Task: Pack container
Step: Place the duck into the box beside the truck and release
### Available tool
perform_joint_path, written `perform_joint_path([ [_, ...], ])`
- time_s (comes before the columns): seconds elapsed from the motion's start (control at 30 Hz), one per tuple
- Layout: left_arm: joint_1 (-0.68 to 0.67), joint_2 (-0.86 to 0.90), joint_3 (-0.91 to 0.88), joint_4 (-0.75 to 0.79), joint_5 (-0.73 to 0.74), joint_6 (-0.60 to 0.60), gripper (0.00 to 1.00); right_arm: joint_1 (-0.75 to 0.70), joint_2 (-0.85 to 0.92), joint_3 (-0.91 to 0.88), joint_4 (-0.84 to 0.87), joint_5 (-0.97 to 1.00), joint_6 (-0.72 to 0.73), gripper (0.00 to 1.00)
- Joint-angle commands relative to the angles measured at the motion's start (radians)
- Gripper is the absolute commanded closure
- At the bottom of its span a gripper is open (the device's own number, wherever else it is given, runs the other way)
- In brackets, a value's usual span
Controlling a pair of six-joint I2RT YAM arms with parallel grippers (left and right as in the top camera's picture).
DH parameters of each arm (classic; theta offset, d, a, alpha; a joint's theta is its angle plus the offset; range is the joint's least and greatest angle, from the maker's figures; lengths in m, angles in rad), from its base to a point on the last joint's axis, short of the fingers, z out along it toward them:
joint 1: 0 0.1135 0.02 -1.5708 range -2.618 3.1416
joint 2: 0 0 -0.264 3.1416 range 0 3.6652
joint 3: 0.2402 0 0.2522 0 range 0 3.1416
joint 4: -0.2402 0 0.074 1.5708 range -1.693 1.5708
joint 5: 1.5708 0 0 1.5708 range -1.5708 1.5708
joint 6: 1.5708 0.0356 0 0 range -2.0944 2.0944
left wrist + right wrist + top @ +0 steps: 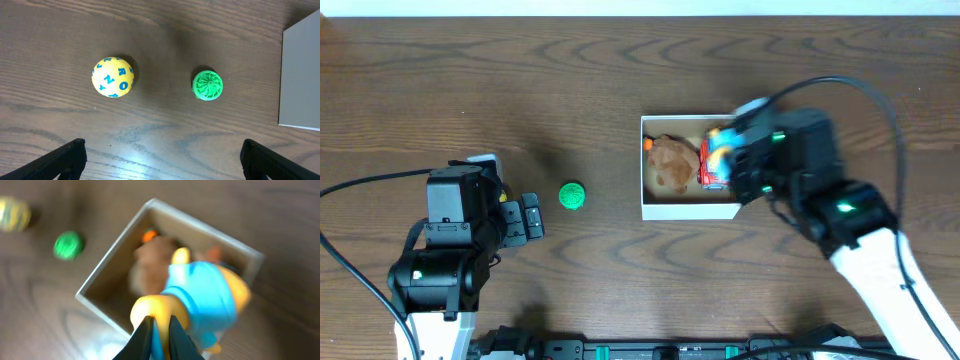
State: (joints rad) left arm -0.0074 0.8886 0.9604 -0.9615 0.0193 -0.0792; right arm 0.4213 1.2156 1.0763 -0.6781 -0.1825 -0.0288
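Right tool (160, 330): fingers clamped on the yellow end of a blue-and-yellow toy (200, 297), which I hold in the air. Directly beneath it is the container (102, 290), sitting on the worktop (620, 60) right of centre. The toy hangs over the box's right half, not yet let go. Already inside are a brown lumpy toy (670, 160) on the left, a red toy (710, 172) just beside it, and an orange speck (648, 144) in a corner, too small to identify. Beyond the box on bare wood lies a green ribbed ball (572, 196), well apart from the container. Farther off is a yellow ball with blue letters (113, 76). Left tool (165, 162) hangs above those two, fingers spread wide with nothing between them. My estimate: roughly half packed. The held toy needs lowering and release, and both balls are left to collect.
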Motion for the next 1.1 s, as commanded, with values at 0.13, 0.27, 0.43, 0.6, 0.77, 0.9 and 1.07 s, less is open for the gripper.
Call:
perform_joint_path([
  [0.13,0.005,0.000,0.016,-0.005,-0.004,-0.009,0.02,0.118,0.181,0.002,0.019,0.002,-0.116,0.90],
  [0.27,0.005,0.000,0.016,-0.007,-0.004,-0.009,0.02,0.119,0.257,0.002,0.034,0.002,-0.073,0.89],
  [0.43,0.005,0.000,0.016,-0.007,-0.004,-0.009,0.02,0.118,0.301,0.002,0.032,0.002,-0.061,0.57],
  [0.6,0.005,0.000,0.016,-0.007,-0.004,-0.009,0.02,0.118,0.299,0.003,0.044,0.026,-0.062,0.23],
  [0.77,0.004,0.000,0.016,-0.007,-0.004,-0.009,0.02,0.116,0.279,0.016,0.051,0.045,-0.062,0.18],
  [0.9,0.005,0.000,0.016,-0.008,-0.004,-0.009,0.02,0.114,0.236,0.054,0.050,0.119,-0.061,0.22],
  [1.07,0.005,0.000,0.016,-0.014,-0.004,-0.009,0.02,0.114,0.182,0.092,0.045,0.164,-0.049,0.63],
])
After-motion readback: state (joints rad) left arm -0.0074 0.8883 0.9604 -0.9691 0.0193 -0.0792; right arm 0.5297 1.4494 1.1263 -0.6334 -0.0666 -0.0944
